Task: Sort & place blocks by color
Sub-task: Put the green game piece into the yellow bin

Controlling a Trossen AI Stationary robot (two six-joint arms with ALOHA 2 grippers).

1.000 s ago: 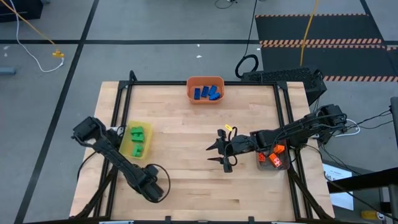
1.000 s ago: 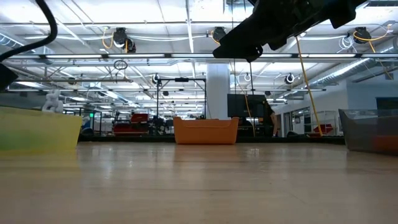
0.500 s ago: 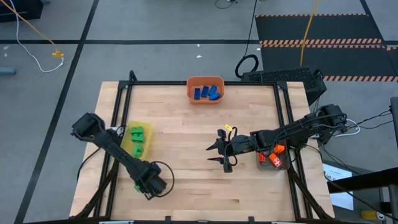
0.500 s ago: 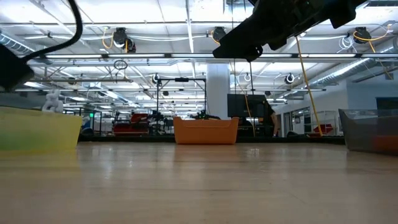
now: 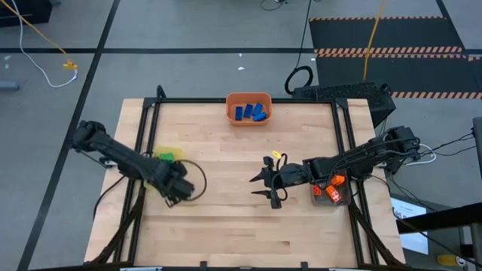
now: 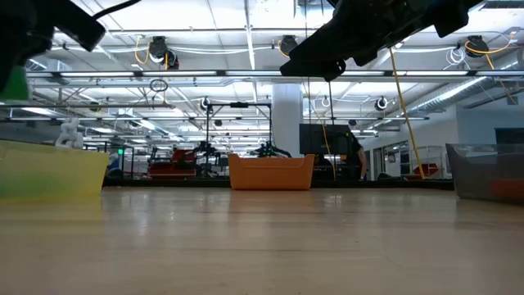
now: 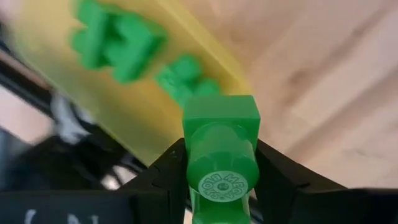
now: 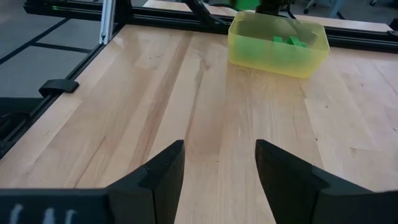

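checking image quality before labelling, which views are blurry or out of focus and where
Left wrist view: the held green block is sharp, the yellow bin and the blocks in it smeared. Low view: near tabletop soft, ceiling lights glaring. High and right wrist views: crisp.

A large industrial lab or workshop hall: exposed ceiling trusses [image 6: 246,74] with hanging lights, a grey concrete floor [image 5: 188,71] with hazard-striped mats [image 5: 384,53], loose cables, machinery beyond the wooden tabletop [image 5: 226,150].
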